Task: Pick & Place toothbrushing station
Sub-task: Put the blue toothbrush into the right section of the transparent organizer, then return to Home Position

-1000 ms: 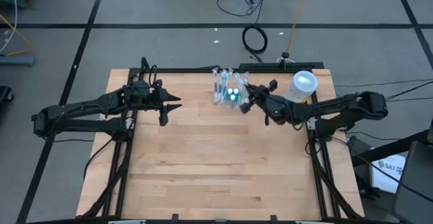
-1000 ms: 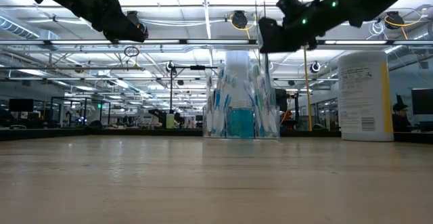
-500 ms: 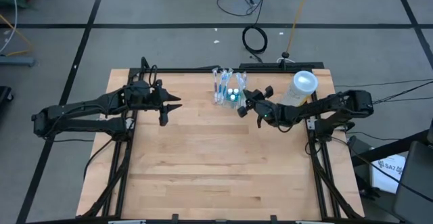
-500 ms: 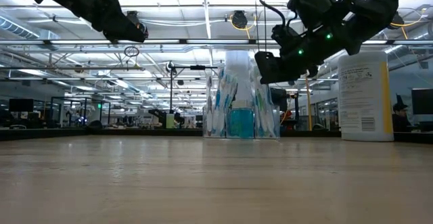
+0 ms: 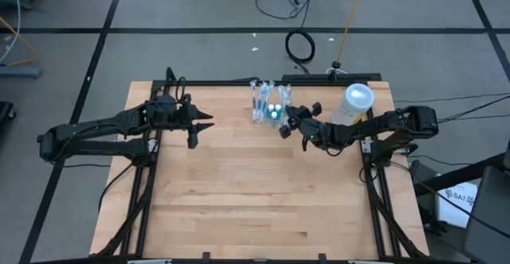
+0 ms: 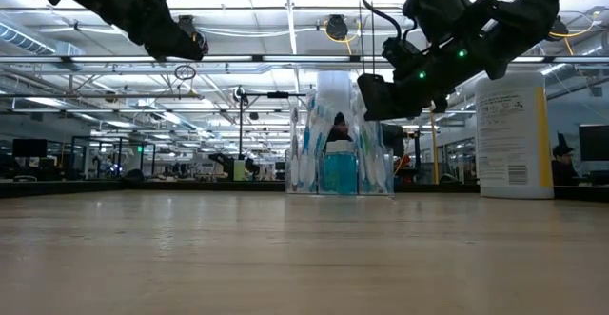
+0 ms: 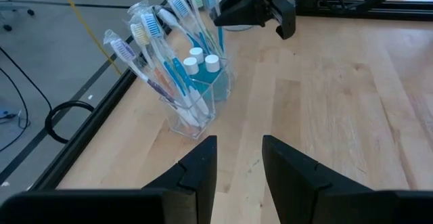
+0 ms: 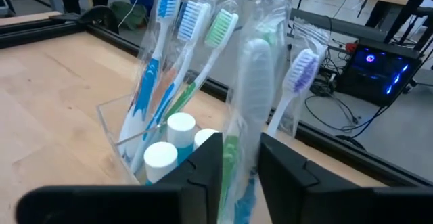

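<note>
The toothbrushing station [image 5: 268,107] is a clear holder standing on its base near the middle of the table's far edge. It holds several wrapped toothbrushes and white-capped tubes [image 7: 198,56]. My right gripper [image 5: 287,121] is at the station's right side, a little above the table. Its fingers [image 8: 206,176] stand apart, with a wrapped white-and-green toothbrush [image 8: 245,95] rising between them, lower end in the station. My left gripper [image 5: 205,125] hangs open and holds nothing, left of the station and above the table [image 6: 186,44]. My right gripper's fingers stand on either side of the wrapped toothbrush's handle [image 8: 238,158], coming nearly level from the table's right. Whether they touch its wrapper I cannot tell. The toothbrush stands upright among the others in the station.
A tall whitish cylinder with a round white top [image 5: 357,100] stands at the far right corner, close behind my right arm. Black frame rails [image 5: 239,81] run along the table's edges. The wooden top [image 5: 255,192] stretches toward the near edge.
My right gripper has come down toward the station and a little toward the table's left, rolling slightly. For the last half second it has kept its place. In the low view a person in the background now shows through the station's clear wall.
</note>
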Controlling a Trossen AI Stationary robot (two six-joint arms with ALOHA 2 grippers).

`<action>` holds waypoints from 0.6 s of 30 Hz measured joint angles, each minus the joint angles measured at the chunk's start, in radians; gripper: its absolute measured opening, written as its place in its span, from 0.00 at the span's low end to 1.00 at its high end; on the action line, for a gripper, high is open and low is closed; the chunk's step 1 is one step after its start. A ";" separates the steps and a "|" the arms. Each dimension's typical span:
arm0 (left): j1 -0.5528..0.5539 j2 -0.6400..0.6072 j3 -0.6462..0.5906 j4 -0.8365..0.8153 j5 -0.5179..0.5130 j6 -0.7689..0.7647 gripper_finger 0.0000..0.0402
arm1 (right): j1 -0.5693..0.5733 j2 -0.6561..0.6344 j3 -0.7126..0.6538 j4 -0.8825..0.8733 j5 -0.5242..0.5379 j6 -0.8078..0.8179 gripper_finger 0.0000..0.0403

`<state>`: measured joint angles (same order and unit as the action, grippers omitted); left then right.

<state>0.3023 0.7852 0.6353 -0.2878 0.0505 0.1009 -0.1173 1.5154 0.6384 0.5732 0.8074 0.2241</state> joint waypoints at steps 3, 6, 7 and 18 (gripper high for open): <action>0.000 0.000 0.000 0.000 0.000 0.000 0.31 | 0.001 -0.011 0.000 -0.001 0.001 -0.009 0.24; 0.000 0.000 0.000 -0.007 0.000 -0.006 0.31 | 0.001 -0.045 0.000 0.002 0.002 -0.041 0.27; 0.000 0.000 0.000 -0.013 0.000 -0.007 0.31 | 0.001 -0.061 0.000 -0.004 0.001 -0.046 0.28; 0.000 -0.025 -0.002 -0.082 0.002 -0.055 0.31 | 0.039 -0.292 0.000 -0.114 -0.005 -0.061 0.32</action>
<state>0.3023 0.7601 0.6338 -0.3696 0.0524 0.0460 -0.0784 1.2239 0.6384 0.4594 0.8020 0.1629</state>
